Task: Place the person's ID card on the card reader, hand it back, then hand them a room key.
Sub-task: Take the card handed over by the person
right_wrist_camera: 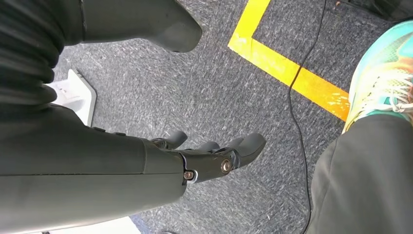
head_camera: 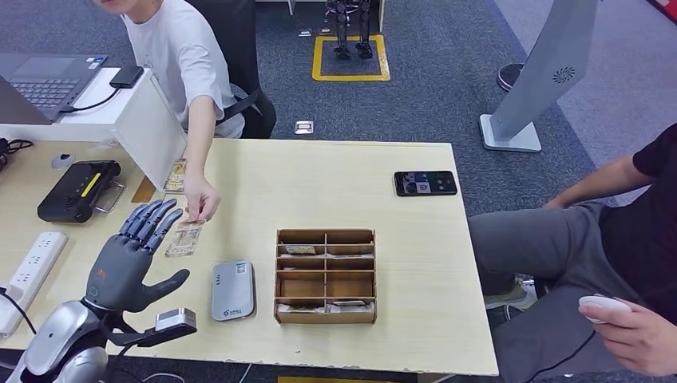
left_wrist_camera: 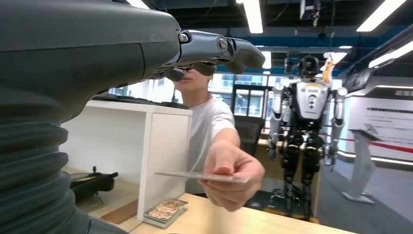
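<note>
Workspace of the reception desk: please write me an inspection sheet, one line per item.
Surface: light wooden table, mostly bare at the far side.
Job's things: person's hand holds out the ID card; grey card reader lies flat; wooden divided tray holds cards.
Clutter: black phone; black handheld controller; card stack.
Robot hands: left robot hand open, fingers spread near the card; right robot hand hangs open above the floor.
Cables: white power strip; thin black cable on carpet.
Surroundings: seated person at right; another humanoid robot standing behind.
</note>
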Available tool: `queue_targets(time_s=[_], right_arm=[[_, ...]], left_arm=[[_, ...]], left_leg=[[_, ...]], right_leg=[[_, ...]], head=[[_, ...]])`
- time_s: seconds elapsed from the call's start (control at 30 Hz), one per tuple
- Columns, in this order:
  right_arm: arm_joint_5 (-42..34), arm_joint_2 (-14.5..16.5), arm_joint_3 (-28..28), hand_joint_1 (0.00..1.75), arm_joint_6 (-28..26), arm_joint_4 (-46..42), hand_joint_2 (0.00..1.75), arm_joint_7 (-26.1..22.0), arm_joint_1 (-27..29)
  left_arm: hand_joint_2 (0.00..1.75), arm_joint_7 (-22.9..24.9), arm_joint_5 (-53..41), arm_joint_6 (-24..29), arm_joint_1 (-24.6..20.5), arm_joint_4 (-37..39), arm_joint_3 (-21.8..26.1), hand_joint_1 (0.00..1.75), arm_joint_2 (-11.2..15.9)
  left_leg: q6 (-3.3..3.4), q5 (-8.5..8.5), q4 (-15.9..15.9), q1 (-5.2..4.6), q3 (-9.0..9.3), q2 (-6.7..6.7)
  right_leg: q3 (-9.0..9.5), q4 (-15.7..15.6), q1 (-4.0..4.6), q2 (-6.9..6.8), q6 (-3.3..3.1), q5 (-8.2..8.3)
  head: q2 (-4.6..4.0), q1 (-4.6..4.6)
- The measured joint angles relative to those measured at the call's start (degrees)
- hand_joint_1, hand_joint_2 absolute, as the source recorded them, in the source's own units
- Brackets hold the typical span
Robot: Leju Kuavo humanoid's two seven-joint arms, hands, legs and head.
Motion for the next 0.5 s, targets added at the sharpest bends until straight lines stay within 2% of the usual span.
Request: queue_targets(time_s=[0.23, 0.47, 0.5], right_arm=[[0.0, -0.5, 0.0, 0.0, -0.9, 1.5, 1.75, 0.2, -0.5], [0.0, -0.6, 0.1, 0.0, -1.3, 2.3, 1.75, 0.8, -0.6], [0.0, -0.6, 0.1, 0.0, -1.3, 2.3, 1.75, 0.9, -0.6]], left_arm=[[1.75, 5.8, -5.6, 1.1, -3.9, 3.7, 0.0, 0.0, -2.2], [1.75, 9.7, -8.9, 2.6, -5.2, 6.7, 0.0, 0.0, -3.3], [1.75, 10.3, -9.3, 2.8, -5.3, 7.0, 0.0, 0.04, -3.5]], left_leg=[[0.01, 0.01, 0.0, 0.0, 0.0, 0.0], [0.03, 0.02, 0.0, 0.0, -0.01, 0.0], [0.03, 0.02, 0.0, 0.0, -0.01, 0.0]], right_leg=[[0.01, 0.0, 0.0, -0.01, 0.0, 0.01], [0.0, 0.0, 0.0, -0.01, 0.0, 0.01], [0.0, 0.0, 0.0, -0.01, 0.0, 0.0]], head=[[0.0, 0.0], [0.0, 0.0], [0.0, 0.0]])
